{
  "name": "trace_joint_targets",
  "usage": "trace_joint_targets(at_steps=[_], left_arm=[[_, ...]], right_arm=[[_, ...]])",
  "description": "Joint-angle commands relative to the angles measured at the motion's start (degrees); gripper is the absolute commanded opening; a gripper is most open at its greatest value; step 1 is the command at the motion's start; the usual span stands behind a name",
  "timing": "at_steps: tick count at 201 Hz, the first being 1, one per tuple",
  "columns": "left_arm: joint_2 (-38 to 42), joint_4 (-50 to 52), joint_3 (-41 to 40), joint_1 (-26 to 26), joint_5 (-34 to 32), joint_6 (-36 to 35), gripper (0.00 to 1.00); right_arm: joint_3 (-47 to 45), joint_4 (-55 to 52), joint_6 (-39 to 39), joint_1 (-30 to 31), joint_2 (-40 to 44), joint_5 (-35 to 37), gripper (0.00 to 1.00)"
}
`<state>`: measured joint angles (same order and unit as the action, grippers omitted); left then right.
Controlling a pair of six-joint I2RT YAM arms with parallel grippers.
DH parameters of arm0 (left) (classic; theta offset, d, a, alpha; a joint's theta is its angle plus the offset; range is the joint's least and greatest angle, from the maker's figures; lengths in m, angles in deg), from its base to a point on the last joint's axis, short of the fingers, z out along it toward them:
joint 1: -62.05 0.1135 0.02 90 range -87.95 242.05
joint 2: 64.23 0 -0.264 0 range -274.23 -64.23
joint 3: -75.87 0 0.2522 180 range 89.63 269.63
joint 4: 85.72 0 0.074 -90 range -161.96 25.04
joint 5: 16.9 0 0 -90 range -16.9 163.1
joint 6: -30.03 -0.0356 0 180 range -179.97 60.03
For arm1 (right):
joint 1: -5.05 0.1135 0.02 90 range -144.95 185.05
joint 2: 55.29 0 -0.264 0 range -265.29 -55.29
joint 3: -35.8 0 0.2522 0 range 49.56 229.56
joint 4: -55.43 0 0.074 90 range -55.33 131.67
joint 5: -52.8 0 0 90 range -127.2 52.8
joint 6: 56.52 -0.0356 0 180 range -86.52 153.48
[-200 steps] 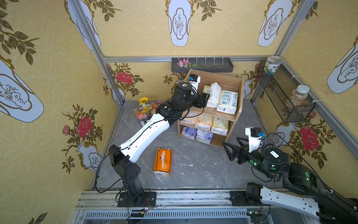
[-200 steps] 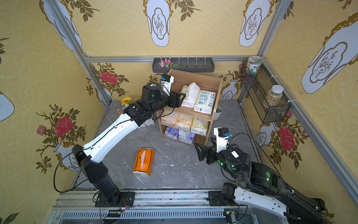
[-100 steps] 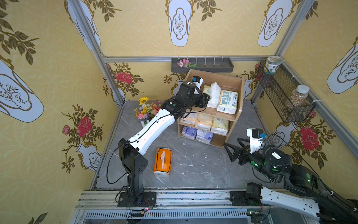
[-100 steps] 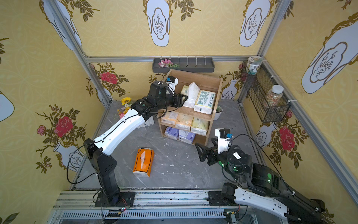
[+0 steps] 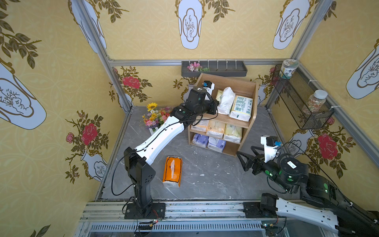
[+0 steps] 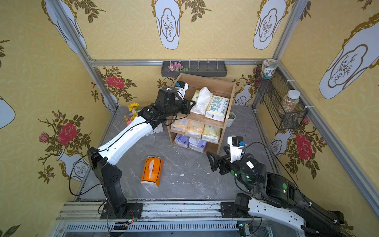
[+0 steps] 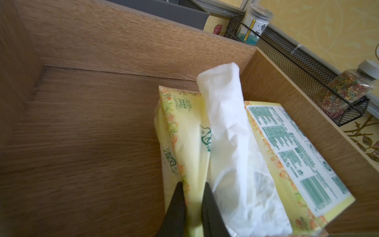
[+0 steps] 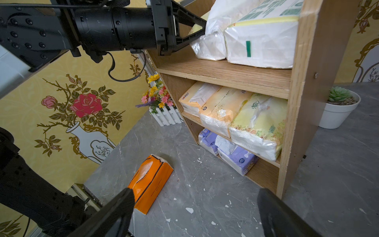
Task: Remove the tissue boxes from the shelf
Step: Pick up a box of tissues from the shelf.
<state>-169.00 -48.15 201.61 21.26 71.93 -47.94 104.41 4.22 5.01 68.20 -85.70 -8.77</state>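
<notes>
The light-wood shelf (image 5: 229, 82) stands at the back. On its top tier lie a pale yellow tissue pack (image 7: 184, 131) with white tissue sticking out and a white green-labelled pack (image 5: 241, 107). My left gripper (image 7: 193, 190) is shut on the yellow pack's wrapper at its near end; in a top view this gripper (image 6: 191, 103) reaches into the top tier. Three cream packs (image 8: 223, 108) fill the middle tier and two lavender packs (image 8: 229, 152) the bottom. An orange pack (image 5: 172, 171) lies on the floor. My right gripper (image 8: 195, 197) hangs open above the floor, in front of the shelf.
A flower arrangement in a white fence planter (image 5: 154, 118) stands left of the shelf. A small potted succulent (image 8: 338, 106) sits behind its right side. A dark grey wall tray (image 5: 214, 68) hangs above the shelf, and a black mesh basket (image 5: 301, 102) with jars is on the right wall.
My left arm reached further into the top tier and its gripper closed on the pale yellow pack. The right arm shifted only slightly and stayed open.
</notes>
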Motion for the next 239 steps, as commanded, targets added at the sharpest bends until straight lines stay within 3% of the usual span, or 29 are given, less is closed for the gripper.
trace_joint_targets(at_steps=[1,33,134,199,239], left_arm=[[1.4,-0.7,-1.5,0.0,-0.1,-0.2,0.07],[5.3,-4.7,-4.7,0.0,-1.1,0.5,0.00],[25.1,-16.6,-26.6,-0.6,-0.6,1.5,0.00],[37.5,-14.9,-38.2,-1.1,0.9,-0.4,0.00],[43.3,-12.9,-45.2,-4.4,-4.6,0.2,0.00]], right_arm=[[0.3,2.0,-0.1,0.0,-0.5,0.5,0.97],[0.9,1.8,-0.2,0.0,-1.7,1.1,0.97],[-0.5,2.9,-4.3,0.0,-4.2,2.4,0.97],[-4.7,15.2,-5.4,0.1,-5.9,-3.4,0.97],[-6.9,23.0,-6.6,0.1,-6.9,-6.9,0.99]])
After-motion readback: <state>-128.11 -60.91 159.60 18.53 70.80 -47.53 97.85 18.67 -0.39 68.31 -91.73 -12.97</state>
